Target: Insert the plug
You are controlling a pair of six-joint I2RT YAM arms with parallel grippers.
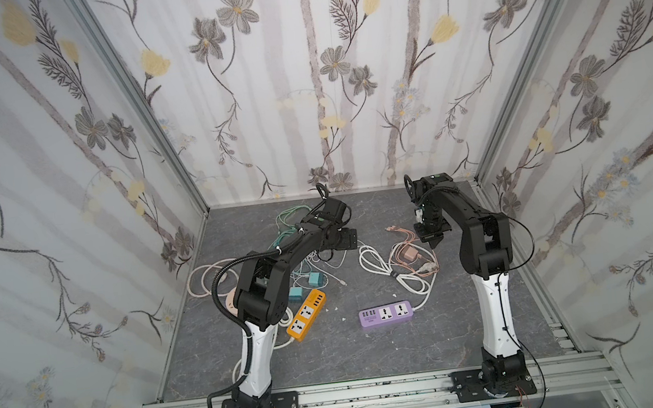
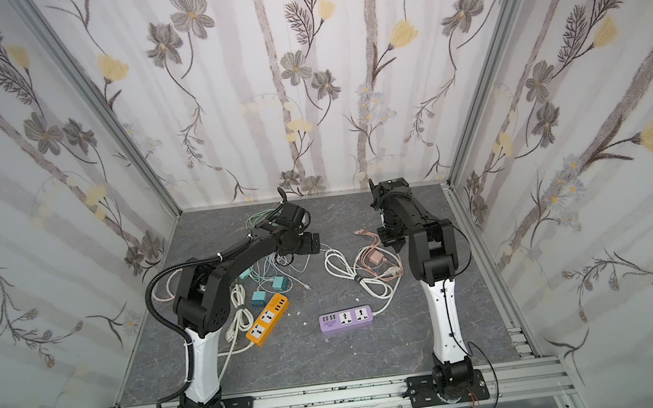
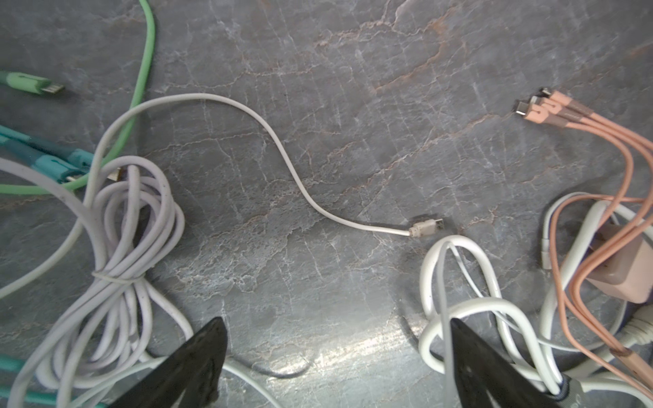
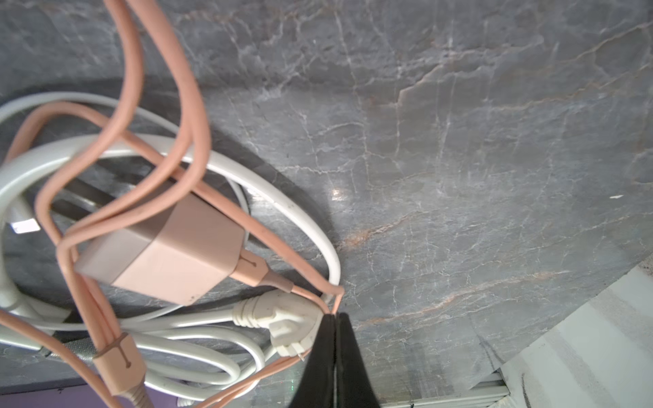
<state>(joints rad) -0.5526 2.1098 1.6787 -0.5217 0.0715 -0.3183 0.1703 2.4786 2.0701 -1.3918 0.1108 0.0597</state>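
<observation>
A pink charger plug (image 4: 169,254) with its thin pink cable (image 4: 190,116) lies on the coiled white cord at the right back of the floor; it shows in both top views (image 1: 409,253) (image 2: 375,257). Beside it lies the cord's white power plug (image 4: 286,325). My right gripper (image 4: 332,316) points down just beside them, shut, with a loop of the pink cable pinched at its tips. The purple power strip (image 1: 385,313) (image 2: 344,318) lies in front, its sockets facing up. My left gripper (image 3: 335,321) hovers open over cables, holding nothing.
An orange power strip (image 1: 306,314) lies front left by teal adapters (image 1: 316,278). A white cable end (image 3: 425,227), a bundled white cable (image 3: 120,254) and green and teal leads (image 3: 145,70) lie under the left arm. Pink connector tips (image 3: 537,106) lie further back. Walls close three sides.
</observation>
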